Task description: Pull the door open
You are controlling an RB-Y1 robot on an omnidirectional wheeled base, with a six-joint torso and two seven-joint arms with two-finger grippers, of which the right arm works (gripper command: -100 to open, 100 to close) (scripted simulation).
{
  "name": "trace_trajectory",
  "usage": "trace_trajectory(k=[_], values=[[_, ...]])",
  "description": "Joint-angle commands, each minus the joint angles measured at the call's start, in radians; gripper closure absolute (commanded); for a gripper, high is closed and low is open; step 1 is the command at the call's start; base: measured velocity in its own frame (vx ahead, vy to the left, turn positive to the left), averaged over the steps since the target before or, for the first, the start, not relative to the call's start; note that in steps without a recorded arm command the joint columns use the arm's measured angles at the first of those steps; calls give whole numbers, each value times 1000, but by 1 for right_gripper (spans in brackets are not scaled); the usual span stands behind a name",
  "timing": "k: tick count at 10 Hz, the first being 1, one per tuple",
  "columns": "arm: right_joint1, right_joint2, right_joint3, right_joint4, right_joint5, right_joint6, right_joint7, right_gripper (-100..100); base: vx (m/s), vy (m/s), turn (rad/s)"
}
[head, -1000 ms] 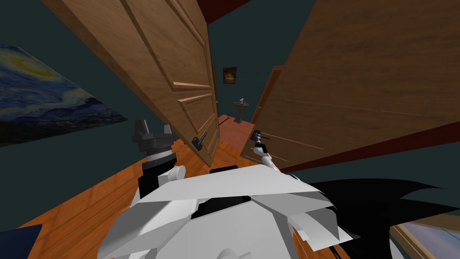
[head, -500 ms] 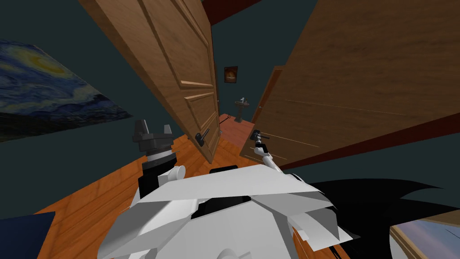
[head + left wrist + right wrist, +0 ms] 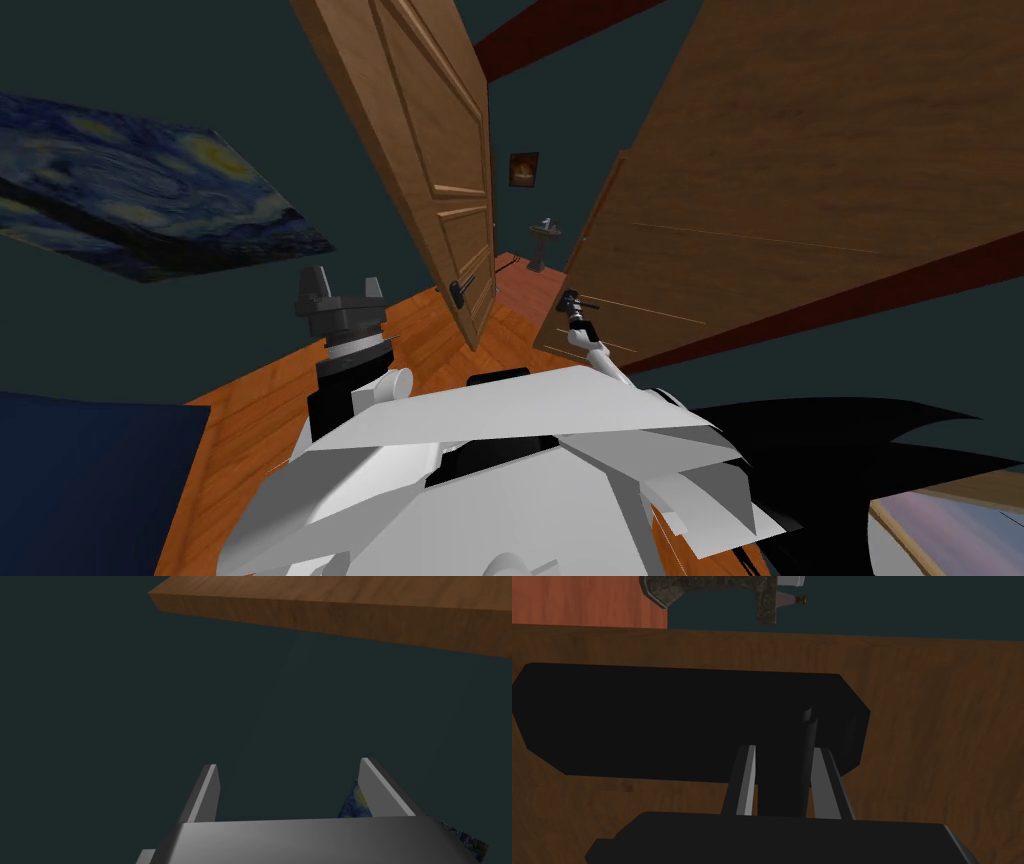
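A blue swirled painting [image 3: 150,210] hangs on the dark wall at my left. Near it my left gripper [image 3: 345,280] points up, fingers wide apart, holding nothing. In the middle a panelled door [image 3: 440,150] stands ajar with its own lever [image 3: 460,293]. Right of that, my right gripper [image 3: 572,300] is clamped narrow on the black handle [image 3: 786,776] of the plain door [image 3: 800,200]. The handle sits between the fingers and rises from a black plate [image 3: 662,721].
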Motion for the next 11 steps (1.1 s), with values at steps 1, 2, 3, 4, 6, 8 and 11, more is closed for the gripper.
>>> trace_trajectory(k=[1,2,3,4,6,8,11], values=[[14,-19,-2,-4,-5,-6,-8,100,-188,-43,86],[18,-24,3,-7,-7,-7,-13,100,-169,-41,80],[22,-31,8,-10,-8,-9,-18,100,-184,-13,89],[17,-18,17,-19,-5,1,-13,100,-80,11,63],[33,-33,38,-31,-11,-9,-27,100,-170,-19,126],[48,-50,54,-43,-17,-17,-37,100,-181,-61,119],[73,-77,78,-63,-27,-30,-54,100,-198,-46,114]])
